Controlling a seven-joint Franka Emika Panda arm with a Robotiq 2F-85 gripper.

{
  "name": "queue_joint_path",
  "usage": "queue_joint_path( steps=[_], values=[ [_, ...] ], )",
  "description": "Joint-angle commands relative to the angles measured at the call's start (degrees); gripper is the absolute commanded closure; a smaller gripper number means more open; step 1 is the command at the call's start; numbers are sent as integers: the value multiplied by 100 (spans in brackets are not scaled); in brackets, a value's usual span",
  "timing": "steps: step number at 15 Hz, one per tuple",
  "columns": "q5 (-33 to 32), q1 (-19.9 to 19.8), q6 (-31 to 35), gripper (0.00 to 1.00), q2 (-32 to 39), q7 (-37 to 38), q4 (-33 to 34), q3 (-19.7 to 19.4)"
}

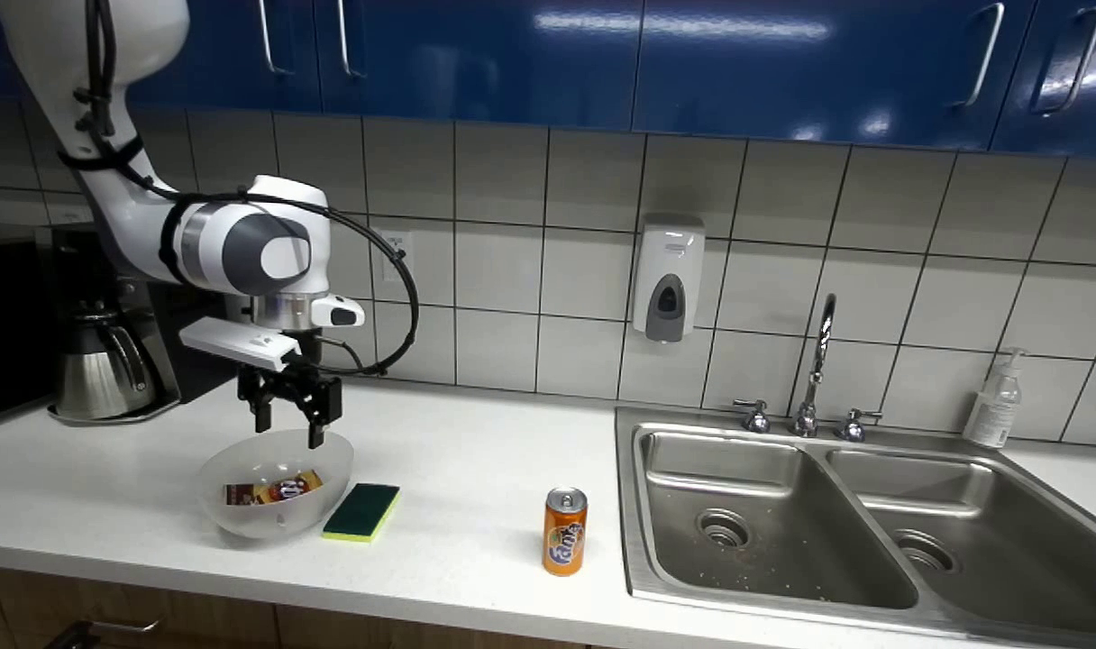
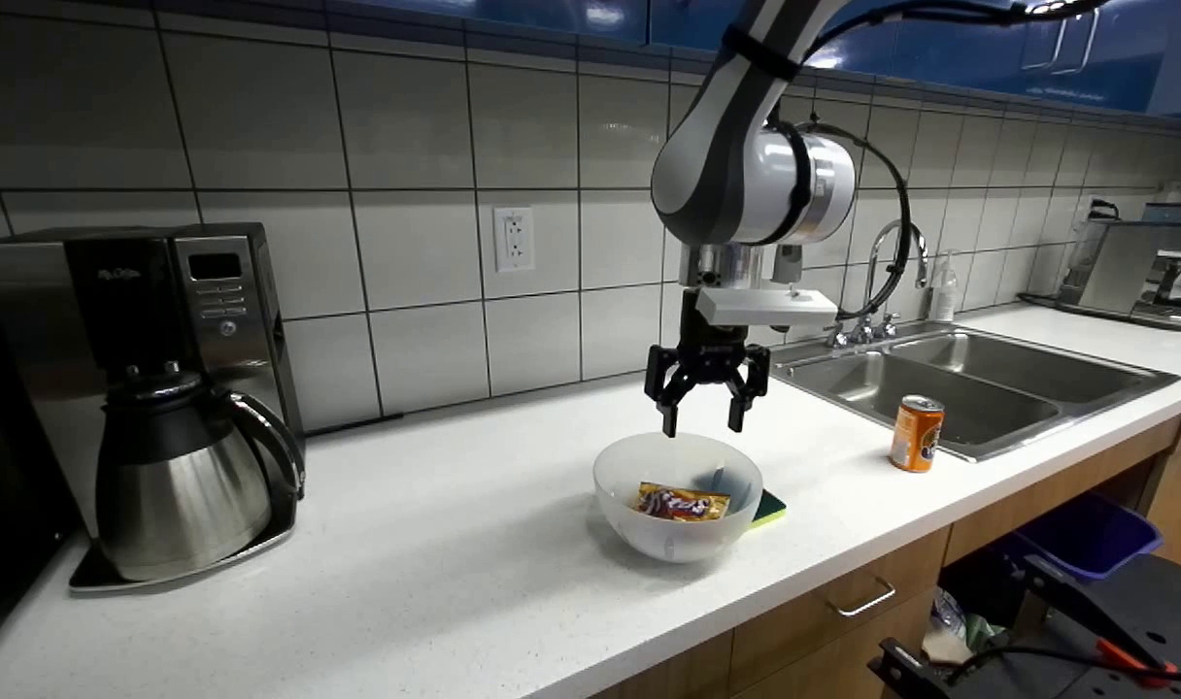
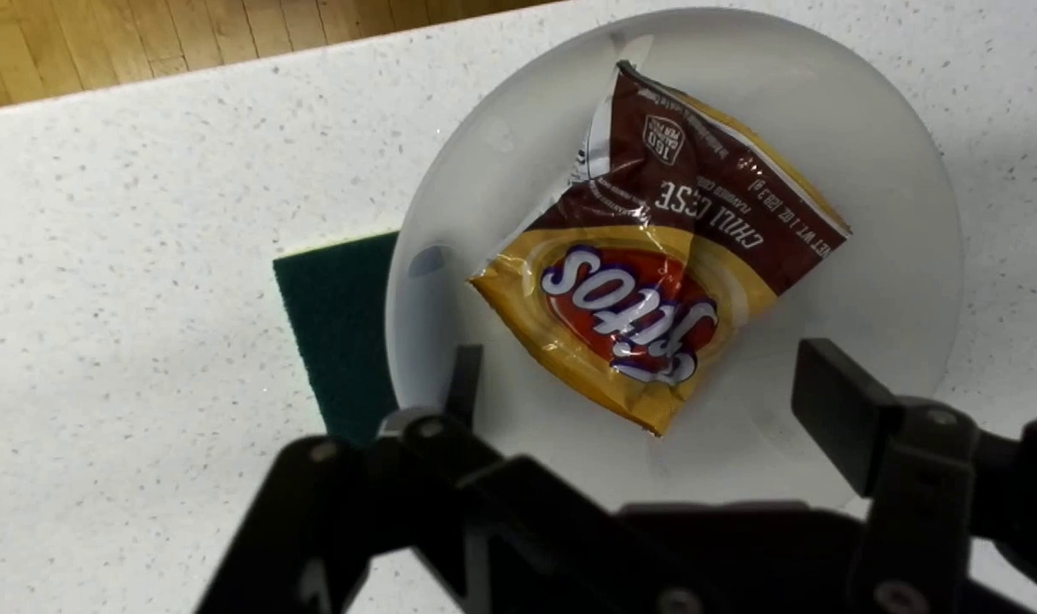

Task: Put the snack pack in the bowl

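- Finding the snack pack [image 3: 655,247] inside the bowl [image 2: 678,544], we judge the placing done; what could spoil it is the way we leave.
- We see the gripper [image 2: 702,417] hanging over the bowl, its fingers spread with nothing between them.
- If we dip it, a finger could catch the rim; the bowl looks light, so it could slide or tip.
- A slide could shove the sponge [image 1: 360,511] just beside it; whether the two touch, we cannot tell.
- A low sweep toward the sink [image 1: 724,464] could topple the can [image 1: 565,532], which stands upright near it.
- We count one snack pack, one bowl, one gripper, one sponge, one can, one sink with two basins, one faucet [image 1: 806,419], one wall dispenser [image 1: 670,279], one pump bottle [image 1: 994,406] and one steel carafe [image 2: 178,505].
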Motion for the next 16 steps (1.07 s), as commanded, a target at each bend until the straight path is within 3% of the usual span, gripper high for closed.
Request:
queue_joint_path(
  steps=[1, 7, 13, 14, 16],
  values=[
    [486, -338, -682, 0, -769, -987, -277, 257],
    [685, -233, -1683, 0, -2215, -1957, -942, 47],
    [404, -82, -2604, 0, -3690, -2111, -1646, -151],
    [466, -52, -2334, 0, -3003, -1965, -1272, -149],
    [435, -22, -2480, 0, -3386, -1962, -1462, -193]
  ],
)
